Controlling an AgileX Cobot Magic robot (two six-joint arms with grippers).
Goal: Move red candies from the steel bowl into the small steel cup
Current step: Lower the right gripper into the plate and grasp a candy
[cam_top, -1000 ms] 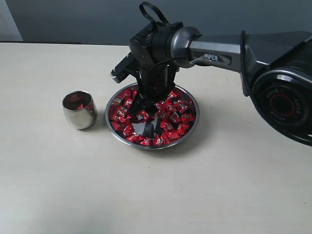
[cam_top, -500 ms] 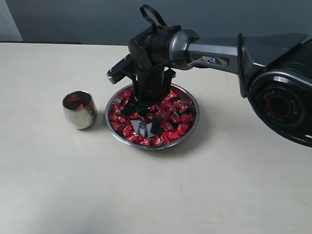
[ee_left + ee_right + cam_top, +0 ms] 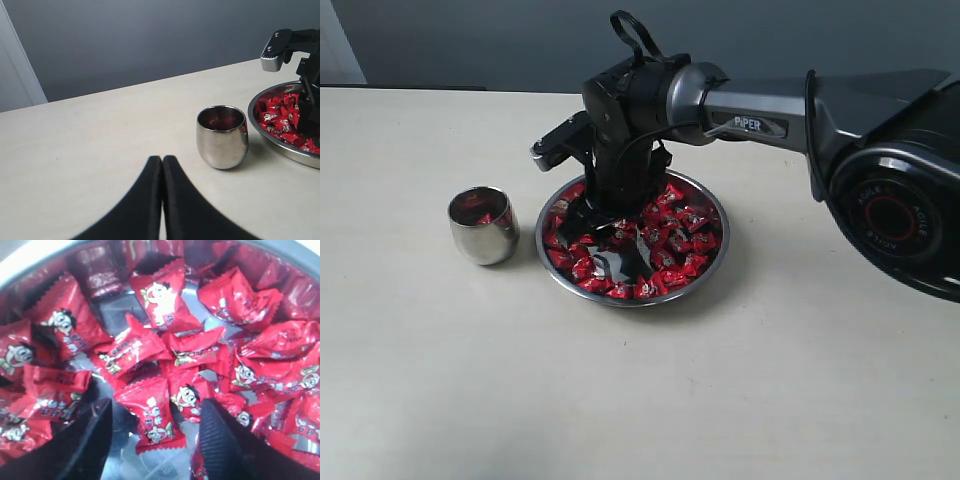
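Lower and shifted slightly toward the cup (image 3: 483, 235) since a second ago, the right tool (image 3: 155, 407) now stands among the candies (image 3: 675, 225) in the bowl (image 3: 716, 270). It is half open and grips nothing; one candy (image 3: 152, 422) lies between its fingertips. All around the tool, candies cover much of the bowl's bottom. The cup stands upright on the tabletop (image 3: 770, 380) near the bowl, apart from this tool, with something red inside. The left tool (image 3: 162, 165) is closed and empty, with the cup just ahead of it.
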